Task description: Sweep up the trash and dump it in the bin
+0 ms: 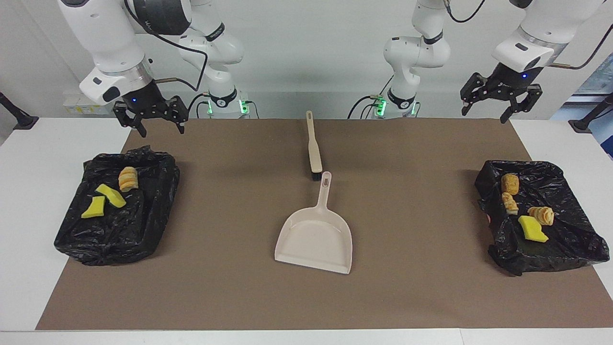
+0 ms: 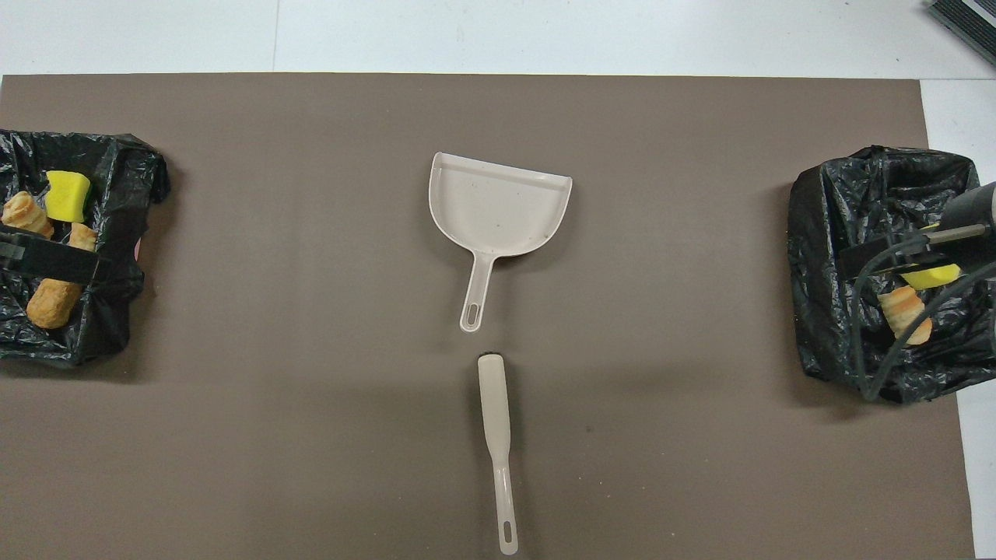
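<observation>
Facing view: both grippers hang wide and empty above the worktop (image 1: 28,158).
Left gripper (image 1: 501,101) at two o'clock, right gripper (image 1: 149,119) at ten; trash (image 1: 532,228) lies in black-lined bins (image 1: 565,244) at three and nine; dustpan (image 1: 314,240) and brush (image 1: 313,148) sit centre.

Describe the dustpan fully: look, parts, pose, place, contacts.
The dustpan is beige, plastic-looking, with a flat scoop, raised side walls and a slim handle ending in a hanging slot. It lies flat and empty on the brown mat mid-table, handle pointing toward the robots, just short of the brush. Neither claw touches it.
</observation>
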Controlling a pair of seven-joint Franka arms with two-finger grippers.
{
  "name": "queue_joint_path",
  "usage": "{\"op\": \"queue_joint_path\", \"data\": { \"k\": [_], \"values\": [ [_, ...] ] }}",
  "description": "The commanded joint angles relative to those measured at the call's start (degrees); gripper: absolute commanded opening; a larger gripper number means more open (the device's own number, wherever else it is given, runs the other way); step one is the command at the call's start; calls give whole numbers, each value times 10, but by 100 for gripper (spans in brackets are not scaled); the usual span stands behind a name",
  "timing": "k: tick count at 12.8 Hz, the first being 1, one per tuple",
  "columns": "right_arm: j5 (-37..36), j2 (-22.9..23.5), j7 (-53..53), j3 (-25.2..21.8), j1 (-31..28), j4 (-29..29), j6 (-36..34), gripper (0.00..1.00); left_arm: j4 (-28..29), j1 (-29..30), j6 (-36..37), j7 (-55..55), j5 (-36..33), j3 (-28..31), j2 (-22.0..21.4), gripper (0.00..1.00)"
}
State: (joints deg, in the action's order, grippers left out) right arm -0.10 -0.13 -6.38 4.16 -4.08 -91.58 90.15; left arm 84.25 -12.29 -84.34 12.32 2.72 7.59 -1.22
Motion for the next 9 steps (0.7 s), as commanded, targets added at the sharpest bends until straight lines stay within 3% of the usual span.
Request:
{"op": "queue_joint_path", "data": {
  "k": [1, 4, 6, 8, 9],
  "values": [
    [-2, -1, 8, 3, -4, 1, 6, 100, 20, 4, 2, 2, -11, -2, -18, 100],
    [-2, -1, 8, 3, -4, 1, 5, 100, 35, 8, 7, -5, -11, -1, -26, 100],
    [-4, -11, 8, -1, -20, -5, -43, 100, 52, 14, 2, -4, -22, -2, -39, 100],
    [-8, -12, 6, -8, -40, -10, -38, 100, 57, 13, 2, -5, -26, -2, -42, 100],
    [-16, -28, -2, -10, -51, -39, -2, 100, 57, 14, 1, -5, -26, -2, -42, 100]
  ]
}}
